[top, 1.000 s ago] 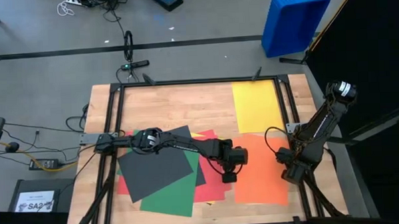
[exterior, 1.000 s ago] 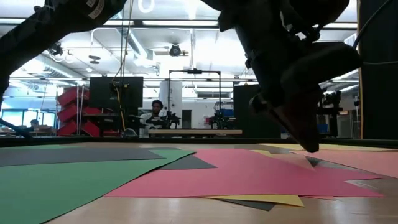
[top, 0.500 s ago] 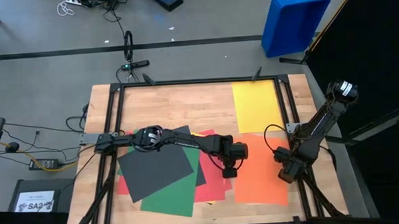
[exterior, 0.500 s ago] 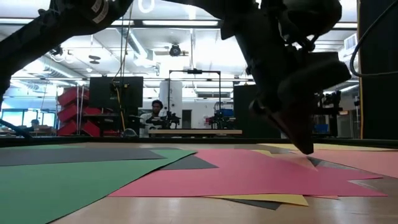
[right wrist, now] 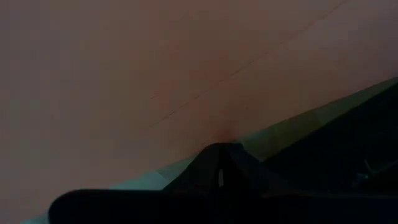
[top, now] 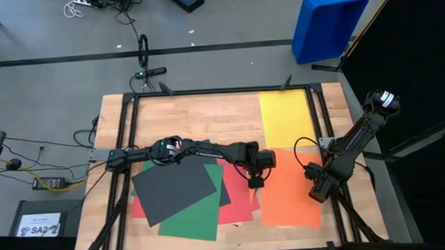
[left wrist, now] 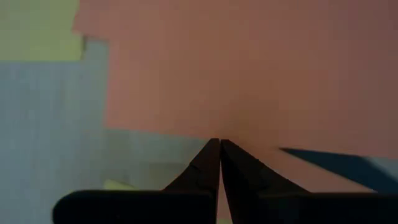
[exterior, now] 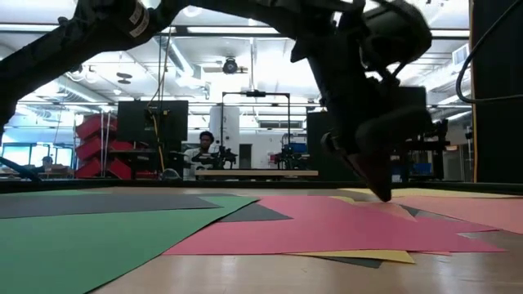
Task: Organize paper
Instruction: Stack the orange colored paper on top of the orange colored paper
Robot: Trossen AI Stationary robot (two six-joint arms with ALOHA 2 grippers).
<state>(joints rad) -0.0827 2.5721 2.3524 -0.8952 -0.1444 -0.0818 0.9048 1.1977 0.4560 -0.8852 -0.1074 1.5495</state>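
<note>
Left pincer (top: 254, 182) tip-down on red paper (top: 238, 199)

The thin matte red paper sheet (top: 238, 190) lies mostly hidden under the dark grey sheet (top: 173, 190) and the green sheet (top: 192, 215), so its full outline cannot be traced. A yellow sheet (exterior: 372, 256) and another dark sheet (exterior: 353, 261) show only as slivers from beneath the red one near the table's front edge. The left arm (top: 208, 151) covers part of the pile below it. In the low view, the arm's upper part is cut off by the frame. The right wrist view shows blurred orange paper (right wrist: 155, 74), a strip of table and a black frame bar. The small white printed sheet (top: 39, 224) beside the table is too small to read fully.
</note>
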